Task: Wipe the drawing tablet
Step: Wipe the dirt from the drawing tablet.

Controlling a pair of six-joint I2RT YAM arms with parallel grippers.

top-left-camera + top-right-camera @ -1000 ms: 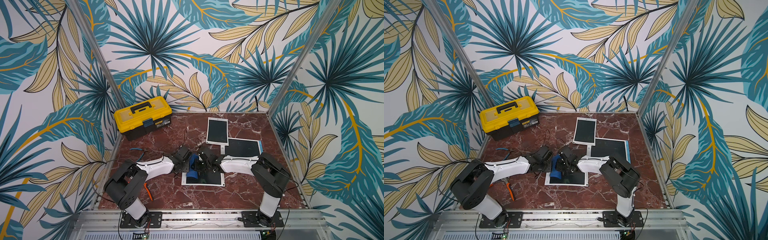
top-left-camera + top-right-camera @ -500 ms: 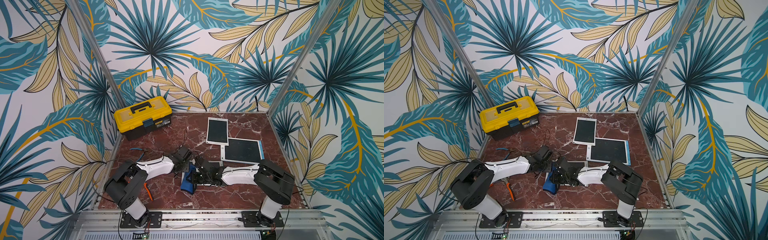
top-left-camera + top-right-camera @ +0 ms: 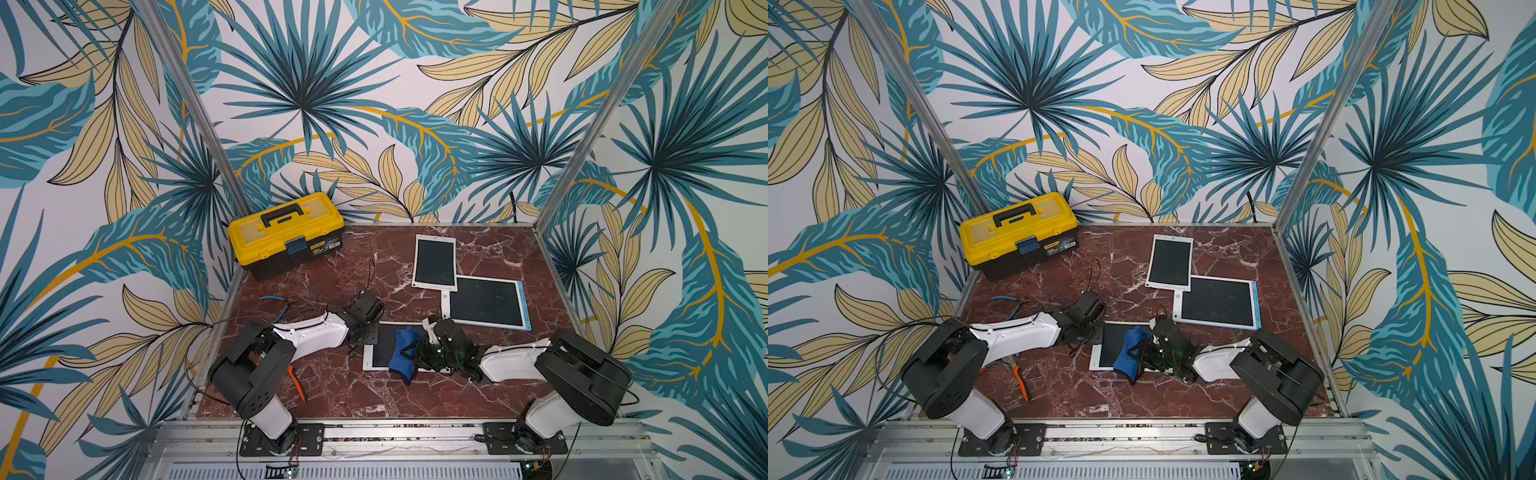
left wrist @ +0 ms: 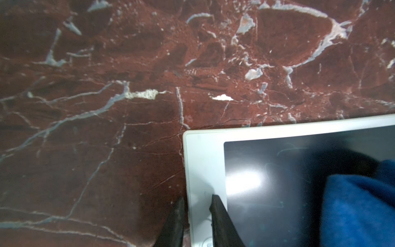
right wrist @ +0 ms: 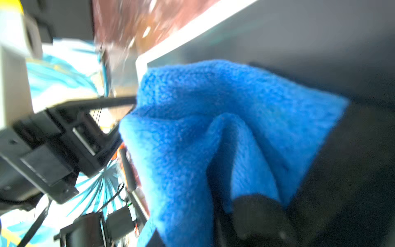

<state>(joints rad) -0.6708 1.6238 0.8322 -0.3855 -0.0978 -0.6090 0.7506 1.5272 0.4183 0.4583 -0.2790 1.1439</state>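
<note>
The blue microfiber cloth [image 3: 400,356], clamped in the right gripper [image 3: 414,352], should be pressed flat and swept away from the left gripper [image 4: 197,200], whose slightly parted jaws straddle the edge of the drawing tablet [image 4: 205,158].

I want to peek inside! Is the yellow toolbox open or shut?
Shut. In both top views the yellow toolbox has its lid lying flat on the black base, with the front latch down.
</note>
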